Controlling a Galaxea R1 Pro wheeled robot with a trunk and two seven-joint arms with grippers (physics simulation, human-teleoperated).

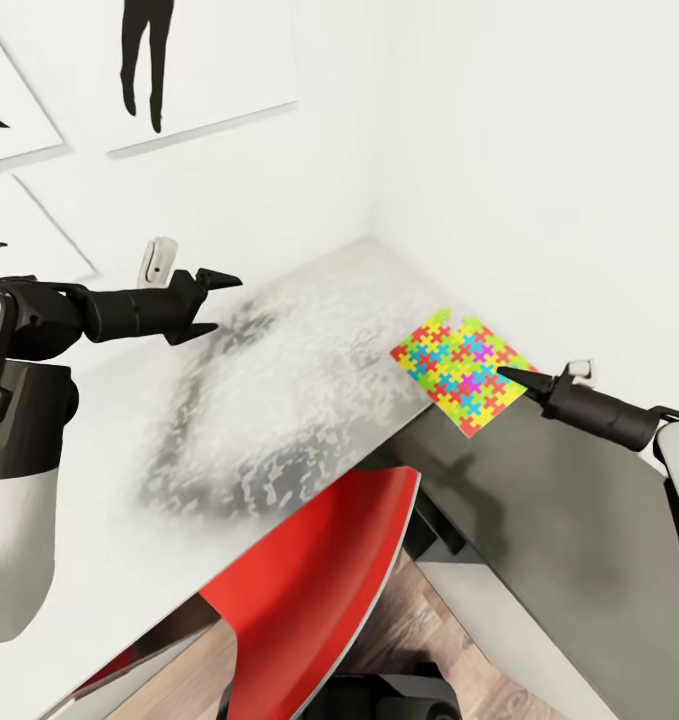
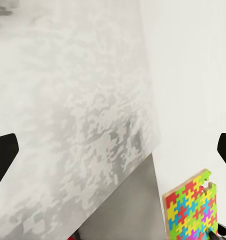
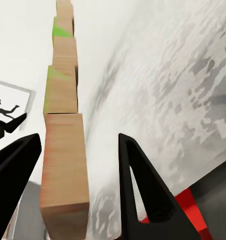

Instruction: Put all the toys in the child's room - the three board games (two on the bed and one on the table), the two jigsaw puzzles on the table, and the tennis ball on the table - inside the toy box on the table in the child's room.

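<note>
On my left, the left gripper (image 1: 215,300) hangs above the pale grey part of the table (image 1: 129,430), its jaws spread wide with nothing between them; in the left wrist view its two dark fingertips (image 2: 3,155) sit far apart over the mottled top. Behind it on the white wall I see the black silhouette prints (image 1: 149,60). Below the table edge, in the middle, the red chair (image 1: 319,580) pokes out over the wood floor (image 1: 409,620). Further right, the jigsaw puzzle (image 1: 461,368) is up in the air, tilted, near the corner wall, above the seam between the pale top and the dark grey section (image 1: 539,520). My right gripper (image 1: 506,378) is at the puzzle's right edge; the right wrist view shows its fingers (image 3: 143,190) parted on either side of the puzzle's wooden edge (image 3: 63,160), and I cannot tell whether they press on it
</note>
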